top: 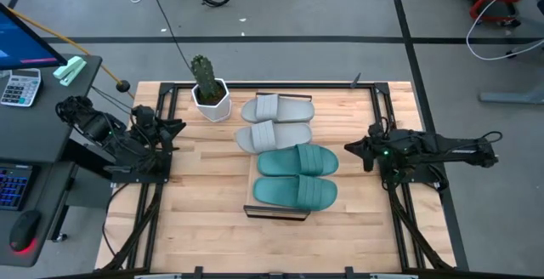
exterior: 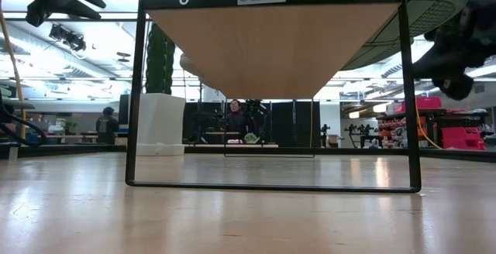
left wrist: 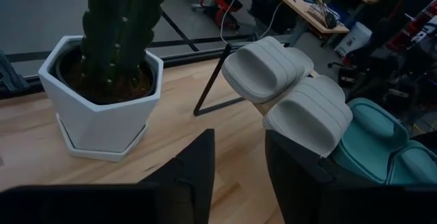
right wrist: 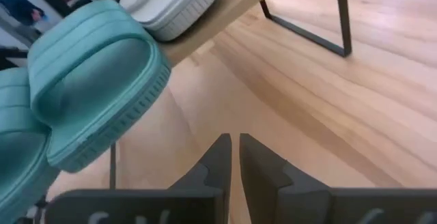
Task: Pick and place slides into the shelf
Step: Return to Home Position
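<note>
Atop shelf (top: 251,185), four slides (top: 297,162) crosswise

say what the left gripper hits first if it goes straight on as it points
Probably the grey slides' near ends, or the shelf rail under them; the left gripper aims just past the plant pot. Height is unclear.

Four slides were there: two light grey ones (top: 278,108) (top: 274,134) and two teal ones (top: 297,161) (top: 296,192). There was one shelf (top: 251,181) and one table (top: 204,219). One cactus (top: 202,73) stood in one white pot (top: 212,102). There were two grippers, the left gripper (top: 179,128) and the right gripper (top: 348,147). One calculator (top: 19,88) and one mouse (top: 24,230) were counted, and two people (exterior: 107,122) (exterior: 234,118).
</note>
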